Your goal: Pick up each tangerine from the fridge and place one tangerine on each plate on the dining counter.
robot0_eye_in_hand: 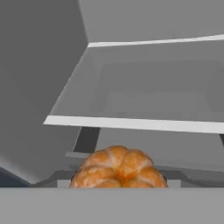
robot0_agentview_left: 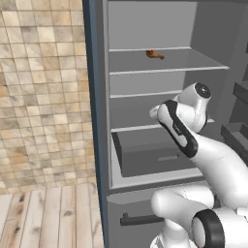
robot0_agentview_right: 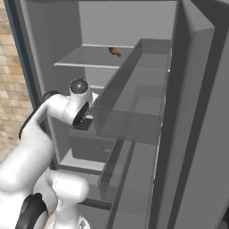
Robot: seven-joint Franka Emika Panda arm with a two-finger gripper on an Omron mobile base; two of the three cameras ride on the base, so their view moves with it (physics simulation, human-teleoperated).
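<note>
One tangerine, orange and segmented, sits right at the bottom centre of the hand view, close to the camera where my gripper's fingers close. The fingers show on either side of it. My gripper is shut on this tangerine. Behind it lie the pale-edged shelves of the open fridge. My arm reaches into the fridge at the level of the lower shelves, and its wrist covers the hand. The plates and the dining counter are out of view.
A brown drumstick-like food lies on the upper shelf. A wide grey drawer sits under the shelves. The open door's bins stand close on the right. A tiled wall and wooden floor are on the left.
</note>
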